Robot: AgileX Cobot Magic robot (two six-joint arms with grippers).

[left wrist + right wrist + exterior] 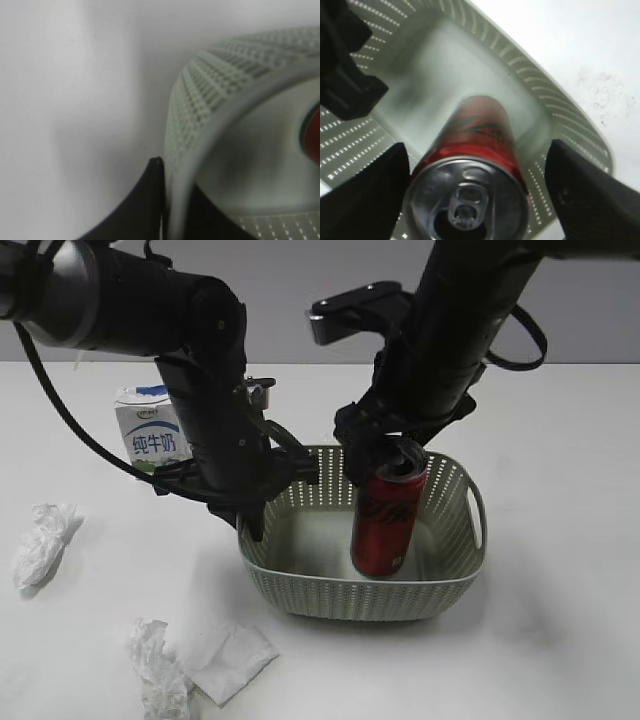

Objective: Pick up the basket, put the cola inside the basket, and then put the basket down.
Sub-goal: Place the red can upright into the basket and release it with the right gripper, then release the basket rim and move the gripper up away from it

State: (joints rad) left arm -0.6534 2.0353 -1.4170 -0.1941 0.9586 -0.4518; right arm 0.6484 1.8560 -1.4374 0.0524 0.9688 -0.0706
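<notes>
- Looking along the worktop (560,440), you see a smooth white matte surface carrying the basket (300,585): pale sage-green plastic, rectangular with rounded corners, lattice-perforated walls, a solid floor and a cut-out handle at its 3 o'clock end.
- Your cola (385,525) is a slim red cylinder with dark lettering and a silver top with pull tab; it stands inside the basket, leaning slightly, its top rising above the wall.
- Your right pincer (470,195) sits over the can's top. Its two dark fingers (365,200) flank the can at 9 and 3 o'clock, spread wider than the can, with a gap showing on the right side; it has hold of nothing.
- Your left pincer (167,200) is closed on the basket's wall at the 9 o'clock end: one dark finger lies outside the lattice, the other inside, the rim pinched between.
- At 10 o'clock from the basket stands a blue-and-white milk carton (150,430), partly behind the left arm.
- Crumpled white tissues (45,540) lie at 9 o'clock, and more (200,665) at 7 o'clock, soft and creased.
</notes>
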